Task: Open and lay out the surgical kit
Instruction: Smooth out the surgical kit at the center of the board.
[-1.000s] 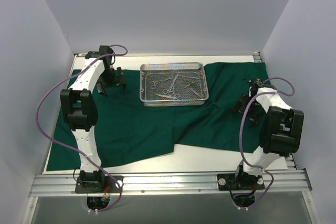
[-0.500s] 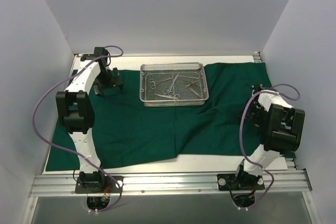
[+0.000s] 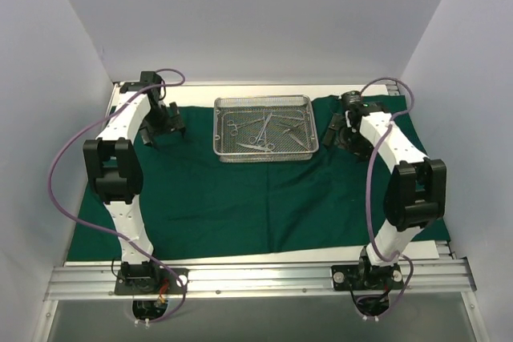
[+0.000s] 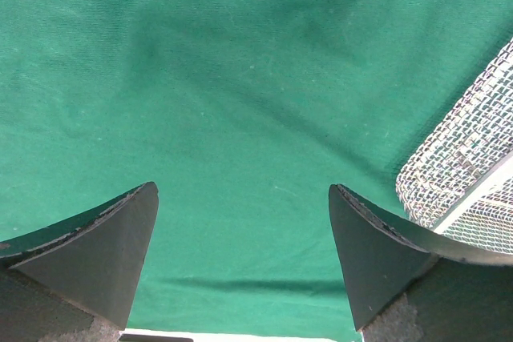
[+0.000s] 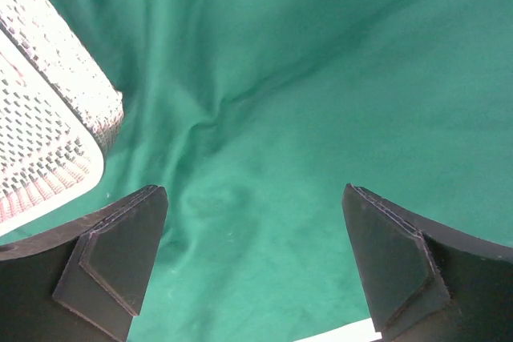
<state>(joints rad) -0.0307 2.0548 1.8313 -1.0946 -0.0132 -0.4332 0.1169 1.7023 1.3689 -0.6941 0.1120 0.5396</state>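
The dark green cloth lies spread flat over the table. The silver wire-mesh tray stands on it at the back centre, holding several steel instruments. My left gripper hangs open and empty over the cloth just left of the tray. In the left wrist view the gripper sits over bare cloth, with the tray's corner at the right. My right gripper is open and empty just right of the tray. In the right wrist view the gripper sits over wrinkled cloth, with the tray's corner at the left.
A strip of white tabletop shows in front of the cloth. An aluminium rail with both arm bases runs along the near edge. White walls close in on three sides. Purple cables loop beside each arm.
My right arm has swung from the cloth's right edge back and left to beside the tray. The cloth's front edge now lies lower and straighter. The left gripper barely moved.
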